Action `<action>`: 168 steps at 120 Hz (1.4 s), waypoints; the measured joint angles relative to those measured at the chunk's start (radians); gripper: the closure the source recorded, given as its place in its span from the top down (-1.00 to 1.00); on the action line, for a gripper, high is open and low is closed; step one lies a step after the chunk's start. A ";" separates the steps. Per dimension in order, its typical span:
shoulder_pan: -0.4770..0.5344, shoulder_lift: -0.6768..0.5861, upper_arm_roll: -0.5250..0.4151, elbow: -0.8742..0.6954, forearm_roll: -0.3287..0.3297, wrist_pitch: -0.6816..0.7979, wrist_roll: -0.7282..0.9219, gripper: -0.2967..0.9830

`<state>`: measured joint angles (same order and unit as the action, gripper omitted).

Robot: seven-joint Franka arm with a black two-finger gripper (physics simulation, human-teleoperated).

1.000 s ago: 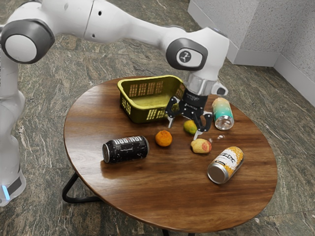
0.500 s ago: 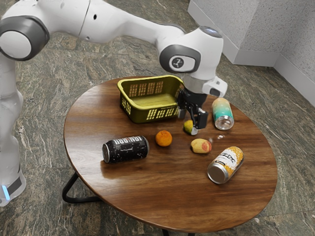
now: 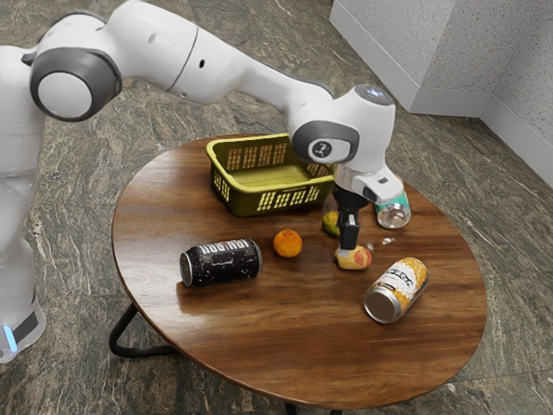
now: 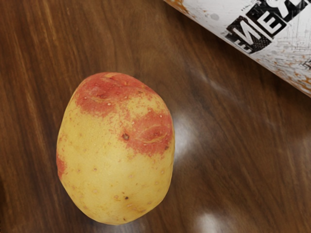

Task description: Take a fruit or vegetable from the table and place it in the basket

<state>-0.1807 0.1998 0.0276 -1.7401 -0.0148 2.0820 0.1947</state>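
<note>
The red-and-yellow potato (image 3: 361,259), likely the piece being gone for, lies on the table (image 3: 285,333), with the gripper (image 3: 345,252) low at its side nearer the exterior view's left, or just over it. How wide the gripper stands I cannot tell, nor whether it touches the potato, but it has hold of nothing yet. The main risk looks to be a descent slightly off centre: a tip could land on the rounded skin and roll the potato away instead of straddling it. The printed yellow-and-white can (image 3: 399,290) lies on its side near the potato, so a roll or a wide approach that way could knock it. The green-yellow fruit (image 3: 330,226), just beside the potato toward the basket (image 3: 251,206), could be nudged by the hand. A shallow grip could let the smooth potato slip during lifting, and too low a carry from its spot could catch the basket's rim.
</note>
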 joint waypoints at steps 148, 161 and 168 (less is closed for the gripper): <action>0.076 0.111 -0.005 0.005 -0.251 0.132 0.198 -0.02; 0.072 0.110 -0.005 0.005 -0.247 0.136 0.179 -0.13; 0.070 0.112 -0.005 0.005 -0.247 0.138 0.168 -0.14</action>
<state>-0.1103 0.3114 0.0229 -1.7352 -0.2618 2.2199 0.3631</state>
